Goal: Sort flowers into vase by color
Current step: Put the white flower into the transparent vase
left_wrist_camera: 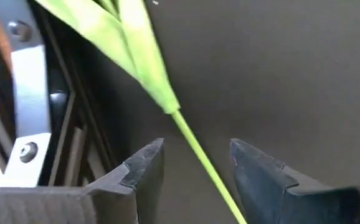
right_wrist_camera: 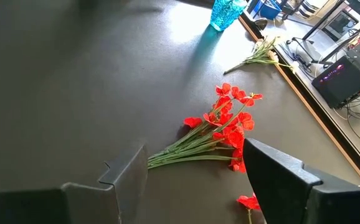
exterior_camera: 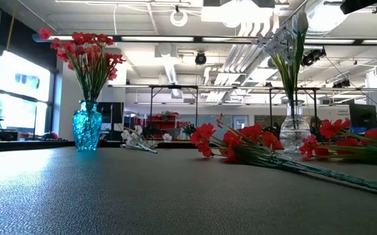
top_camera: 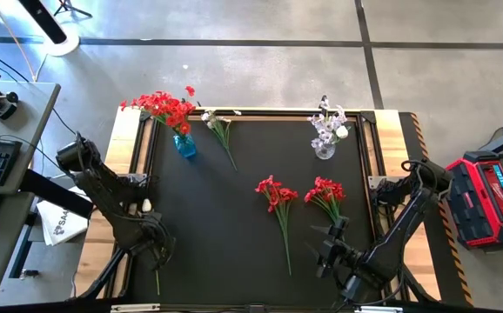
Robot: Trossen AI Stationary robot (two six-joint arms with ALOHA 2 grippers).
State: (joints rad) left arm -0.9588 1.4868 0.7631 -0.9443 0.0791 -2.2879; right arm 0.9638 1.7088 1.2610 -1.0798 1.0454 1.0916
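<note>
Flowers: two red sprigs (top_camera: 277, 196) (top_camera: 327, 193) lie flat mid-table, heads toward the vases; a white sprig (top_camera: 219, 129) lies near the blue vase.
Blue vase (top_camera: 184, 145): far left corner, upright, holding red blossoms (top_camera: 164, 107).
Clear vase (top_camera: 325, 149): far right, upright, holding pale blossoms (top_camera: 328, 122).
Left gripper (left_wrist_camera: 195, 168): near left table edge, fingers apart, a green stem (left_wrist_camera: 198, 152) running between them; contact cannot be told.
Right gripper (right_wrist_camera: 195, 171): near edge, just beside the right red sprig's stem end, fingers wide apart, holding nothing.
Table (top_camera: 234, 252): dark mat.
</note>
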